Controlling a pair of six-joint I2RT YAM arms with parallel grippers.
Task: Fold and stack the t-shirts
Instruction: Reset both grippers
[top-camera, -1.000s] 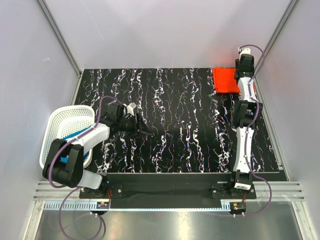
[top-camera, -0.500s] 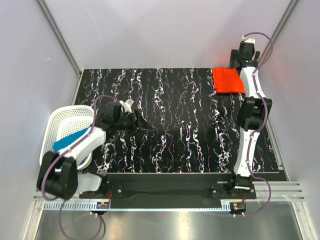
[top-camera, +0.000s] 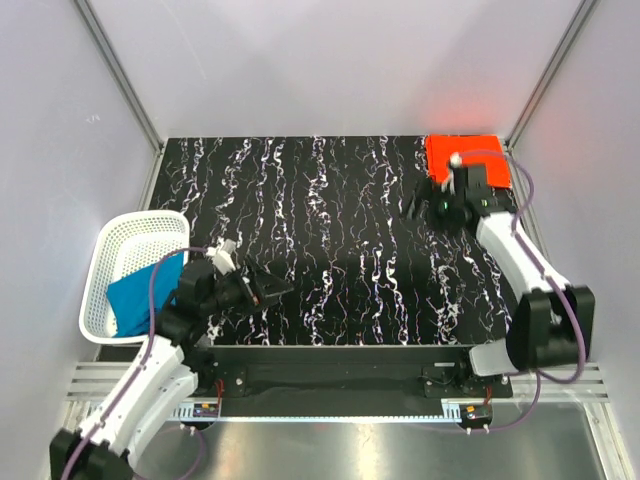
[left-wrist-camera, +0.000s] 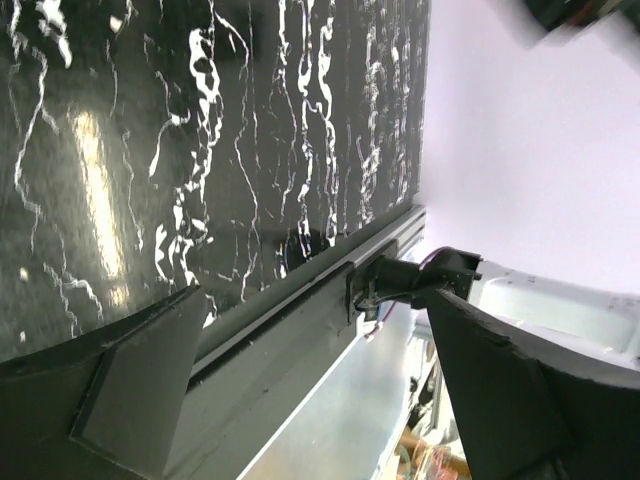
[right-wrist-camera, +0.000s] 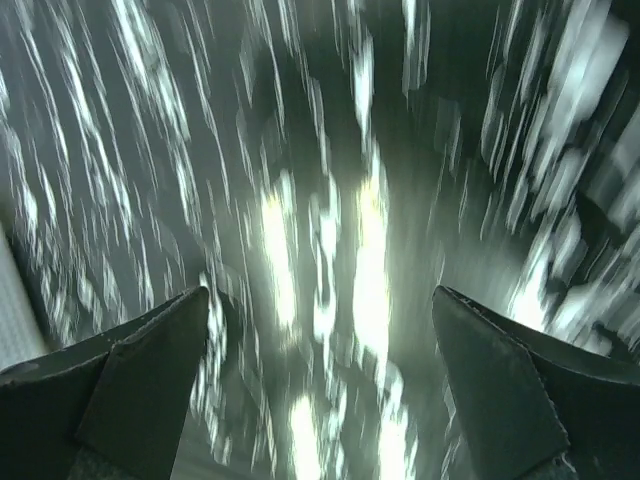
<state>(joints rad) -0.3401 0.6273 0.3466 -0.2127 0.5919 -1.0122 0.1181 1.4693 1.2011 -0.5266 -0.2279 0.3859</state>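
Note:
A folded orange-red t-shirt (top-camera: 462, 152) lies at the table's far right corner. The teal blue t-shirt (top-camera: 143, 292) sits in the white mesh basket (top-camera: 118, 238) off the table's left side. My right gripper (top-camera: 418, 199) hovers just left of and nearer than the orange-red shirt, open, holding nothing; its wrist view (right-wrist-camera: 320, 310) shows only blurred tabletop between the fingers. My left gripper (top-camera: 272, 290) is raised near the table's front edge, right of the basket, open and empty; its wrist view (left-wrist-camera: 315, 305) looks along the front rail.
The black white-veined tabletop (top-camera: 340, 240) spans the middle. Grey enclosure walls stand on three sides. A metal rail (left-wrist-camera: 300, 300) and the right arm's base (top-camera: 490, 360) run along the near edge.
The right arm swung back from beyond the orange-red shirt to its near-left side, leaving the shirt lying. The left arm drew back toward the front edge. Both grippers opened wider.

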